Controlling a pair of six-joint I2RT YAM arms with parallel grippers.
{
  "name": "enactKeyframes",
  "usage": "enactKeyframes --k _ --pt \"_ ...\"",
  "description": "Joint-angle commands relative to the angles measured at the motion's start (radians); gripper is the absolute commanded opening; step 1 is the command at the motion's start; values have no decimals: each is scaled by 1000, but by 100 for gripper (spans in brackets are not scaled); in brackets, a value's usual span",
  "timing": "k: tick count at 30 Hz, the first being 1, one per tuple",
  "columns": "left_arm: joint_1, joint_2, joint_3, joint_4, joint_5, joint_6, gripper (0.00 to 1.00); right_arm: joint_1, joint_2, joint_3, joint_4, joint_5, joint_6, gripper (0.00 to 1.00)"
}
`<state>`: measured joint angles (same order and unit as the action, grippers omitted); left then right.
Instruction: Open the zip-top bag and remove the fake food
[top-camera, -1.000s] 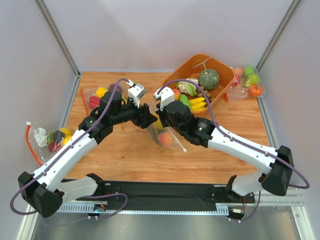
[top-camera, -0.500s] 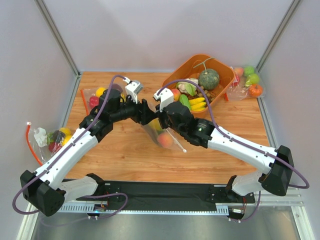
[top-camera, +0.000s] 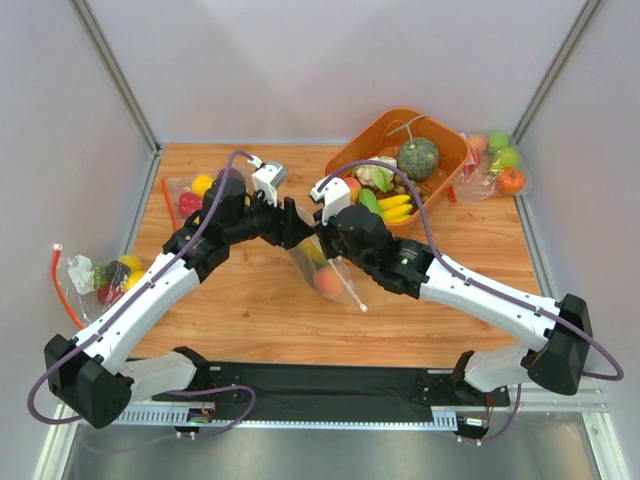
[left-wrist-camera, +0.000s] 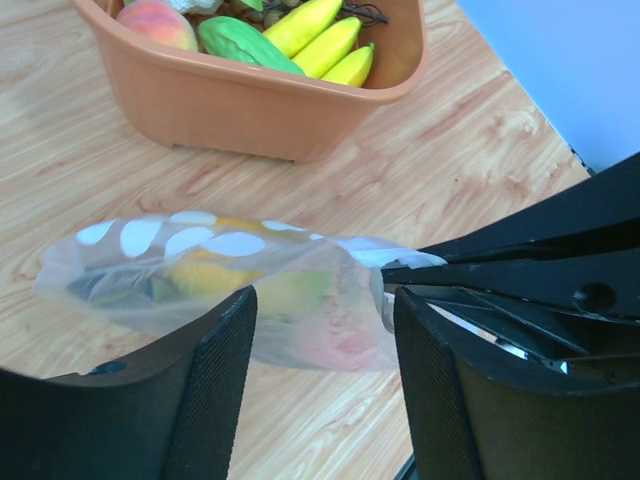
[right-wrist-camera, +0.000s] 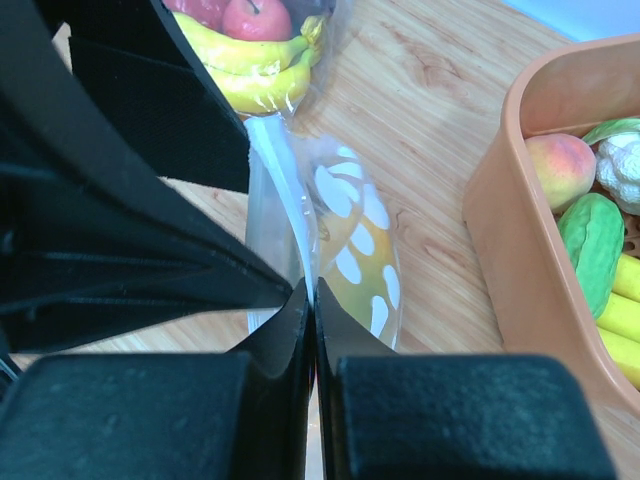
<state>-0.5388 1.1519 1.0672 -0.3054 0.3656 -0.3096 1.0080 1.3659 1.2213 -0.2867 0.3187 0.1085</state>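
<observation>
While the right gripper (right-wrist-camera: 308, 290) pinches the edge of the zip-top bag (left-wrist-camera: 200, 250), fake food (left-wrist-camera: 212, 276) inside, near the orange basket (left-wrist-camera: 250, 110), the left gripper (left-wrist-camera: 320, 300), spread open close by, should clamp the opposite lip alone and peel outward.

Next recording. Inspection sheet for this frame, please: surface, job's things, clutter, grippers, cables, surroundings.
Surface: wooden table, nothing spilled seen.
Job's things: dotted zip-top bag between both grippers; fake food inside.
Clutter: orange basin holding pumpkin and bananas; plain fruit bags at three edges.
Grippers: right gripper shut on the bag's strip; left gripper fingers apart, bag past their tips.
Cables: purple cable along each arm; the right one arcs over the basin.
Surroundings: grey walls, metal frame rails.
</observation>
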Motion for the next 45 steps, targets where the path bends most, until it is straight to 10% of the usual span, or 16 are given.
enactKeyframes --k 1,19,30,45 --pt "3 2 20 8 -27 -14 63 12 -42 -9 55 -13 16 0" --pt "20 37 48 13 139 -19 0 15 -22 -6 38 62 -9 0" --pt "56 98 229 -332 75 199 0 -78 -97 -29 -26 169 -64 0" --pt "62 72 251 -384 202 268 0 -184 -113 -74 -85 142 -30 0"
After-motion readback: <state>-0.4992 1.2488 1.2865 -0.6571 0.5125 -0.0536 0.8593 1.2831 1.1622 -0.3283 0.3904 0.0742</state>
